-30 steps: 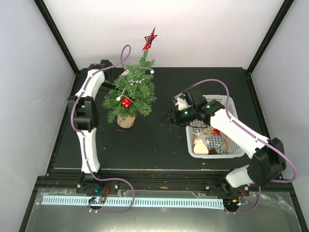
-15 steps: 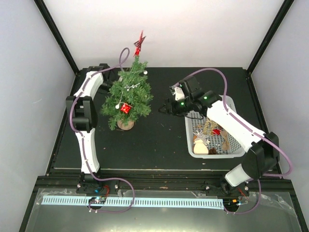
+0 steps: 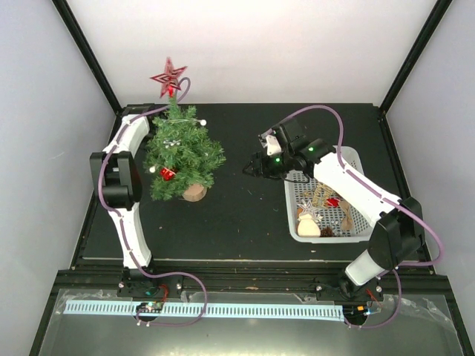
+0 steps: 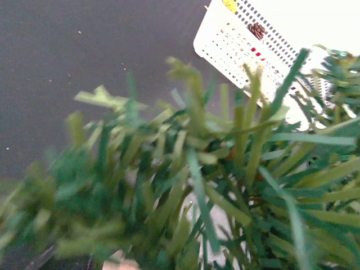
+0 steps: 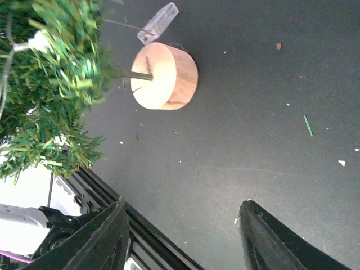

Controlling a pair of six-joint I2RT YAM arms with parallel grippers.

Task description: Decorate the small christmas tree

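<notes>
The small christmas tree (image 3: 182,152) leans left at the table's far left, its round tan base (image 3: 195,192) low at the right. It carries a red star (image 3: 168,76) on top, a red gift box (image 3: 168,173) and white beads. My left arm (image 3: 119,178) reaches into the tree from behind. Its fingers are buried in the branches, and green needles (image 4: 197,185) fill the left wrist view. The tree follows that arm, so the grip is on it. My right gripper (image 3: 252,169) (image 5: 185,236) hovers open and empty over the mat, right of the base (image 5: 166,76).
A white basket (image 3: 355,159) at the right holds several ornaments, among them a snowman figure (image 3: 308,226), a pinecone (image 3: 326,232) and a silver star (image 3: 308,211). A clear plastic piece (image 5: 158,22) lies by the tree base. The table's black left rail (image 5: 146,236) runs near the tree.
The tree has swung and tipped to the left together with my left arm, the star moving well left. My right gripper shifted slightly toward the far side of the table and is still moving.
</notes>
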